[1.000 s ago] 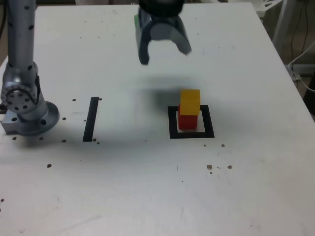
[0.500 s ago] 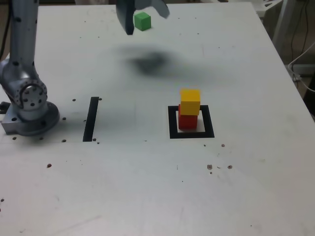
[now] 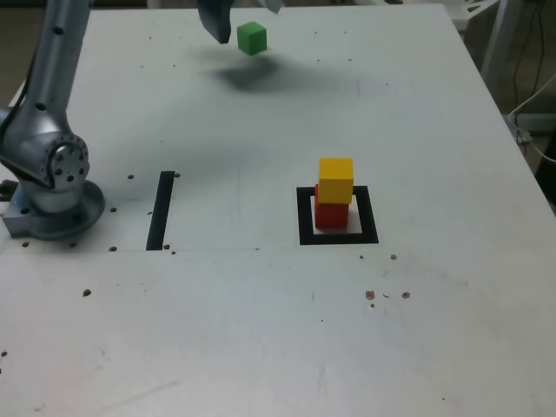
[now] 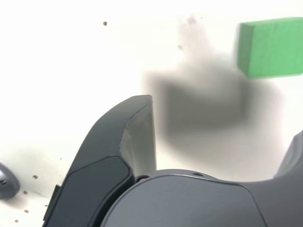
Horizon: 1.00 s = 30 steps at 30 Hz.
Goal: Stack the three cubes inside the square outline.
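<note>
**Ana:** White tabletop (image 3: 261, 330), speckled with small dark marks, and the gripper (image 3: 239, 13) is up at the far edge, mostly cut off by the top of the exterior view. Jaws spread wide, nothing between them.

**Ben:** And the green cube (image 3: 252, 37) sits just below the claw, a touch towards the exterior view's right. On the wrist view, the green cube (image 4: 271, 46) lies ahead of the two dark fingers (image 4: 137, 137) we can see, not yet bracketed.

**Ana:** Two down already, I'd say: yellow cube (image 3: 336, 180) on red cube (image 3: 331, 213), inside the square outline (image 3: 304, 217), well away from the claw.

**Ben:** So this is the reach for the last block. Next it needs to centre over the green, drop, and close squarely.

**Ana:** Then a careful placement; that stack looks slightly offset.
</note>
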Available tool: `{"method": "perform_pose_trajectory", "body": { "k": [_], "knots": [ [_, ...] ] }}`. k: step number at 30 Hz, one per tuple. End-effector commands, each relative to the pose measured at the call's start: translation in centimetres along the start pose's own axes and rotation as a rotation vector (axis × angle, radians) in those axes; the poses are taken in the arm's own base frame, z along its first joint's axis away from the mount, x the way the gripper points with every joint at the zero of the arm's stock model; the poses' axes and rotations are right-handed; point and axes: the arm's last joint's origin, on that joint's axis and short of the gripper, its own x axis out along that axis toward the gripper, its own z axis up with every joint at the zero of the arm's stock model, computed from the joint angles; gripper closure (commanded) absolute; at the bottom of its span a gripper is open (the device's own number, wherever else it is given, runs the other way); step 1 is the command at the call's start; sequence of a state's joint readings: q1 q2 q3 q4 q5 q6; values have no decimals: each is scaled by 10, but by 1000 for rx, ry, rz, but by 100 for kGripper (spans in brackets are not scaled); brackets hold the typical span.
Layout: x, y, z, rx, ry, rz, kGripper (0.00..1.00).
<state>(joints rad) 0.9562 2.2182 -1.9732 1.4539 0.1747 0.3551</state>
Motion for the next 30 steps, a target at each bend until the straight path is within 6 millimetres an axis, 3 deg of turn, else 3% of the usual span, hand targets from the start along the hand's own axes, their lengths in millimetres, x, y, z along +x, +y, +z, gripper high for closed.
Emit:
{"method": "perform_pose_trajectory", "body": {
  "k": [1, 13, 24, 30],
  "knots": [
    [6, 11, 12, -6, 1, -9, 0],
    [31, 50, 44, -31, -13, -44, 0],
    [47, 54, 60, -21, -12, -86, 3],
    [58, 54, 66, -18, 7, -112, 16]
  ]
}}
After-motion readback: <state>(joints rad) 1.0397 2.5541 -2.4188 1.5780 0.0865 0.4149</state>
